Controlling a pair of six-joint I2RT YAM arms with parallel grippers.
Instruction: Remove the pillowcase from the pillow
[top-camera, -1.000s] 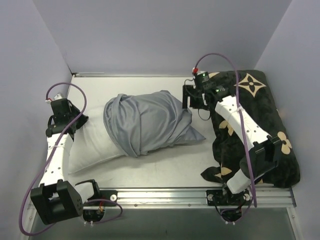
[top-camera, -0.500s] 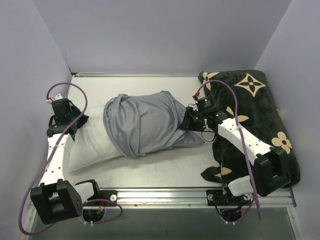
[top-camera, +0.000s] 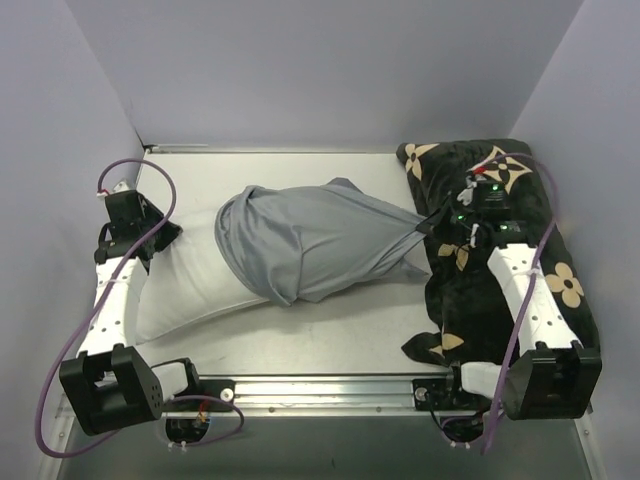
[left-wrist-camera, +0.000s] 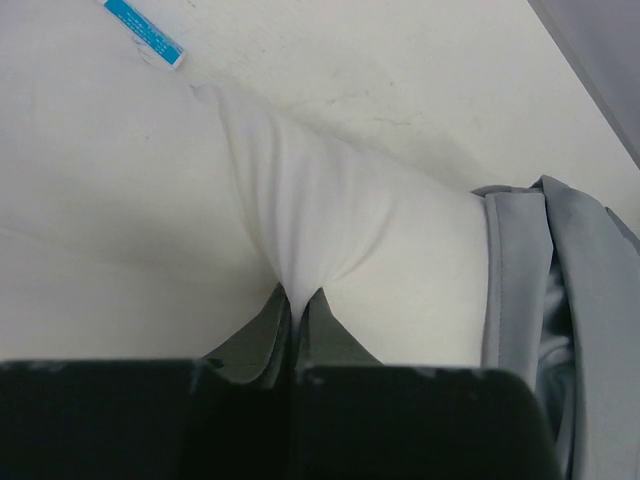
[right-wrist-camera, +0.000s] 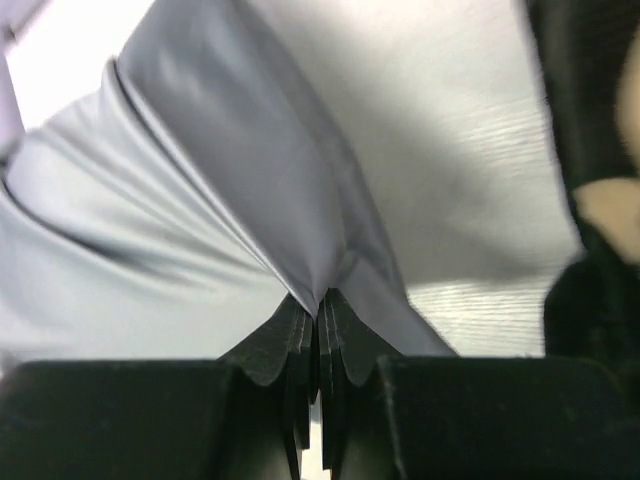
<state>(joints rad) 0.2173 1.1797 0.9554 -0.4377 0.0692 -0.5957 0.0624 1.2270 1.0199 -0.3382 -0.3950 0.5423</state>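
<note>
The blue-grey pillowcase (top-camera: 310, 245) covers the right part of the white pillow (top-camera: 185, 290) and is stretched into a taut point toward the right. My right gripper (top-camera: 432, 222) is shut on that point of the pillowcase (right-wrist-camera: 250, 190), above the left edge of the black cushion. The bare white end of the pillow sticks out at the left. My left gripper (top-camera: 160, 238) is shut on a pinch of the pillow's white cloth (left-wrist-camera: 330, 220), with the pillowcase's hem (left-wrist-camera: 520, 270) just to the right.
A black cushion with tan flower and star motifs (top-camera: 530, 290) lies under the right arm at the table's right side. Lavender walls (top-camera: 320, 70) close in the back and both sides. A metal rail (top-camera: 330, 385) runs along the near edge.
My right gripper moved to the pillowcase's right end, shut on it and pulled it right over the cushion, stretching the cloth. The left gripper kept its hold on the pillow.
</note>
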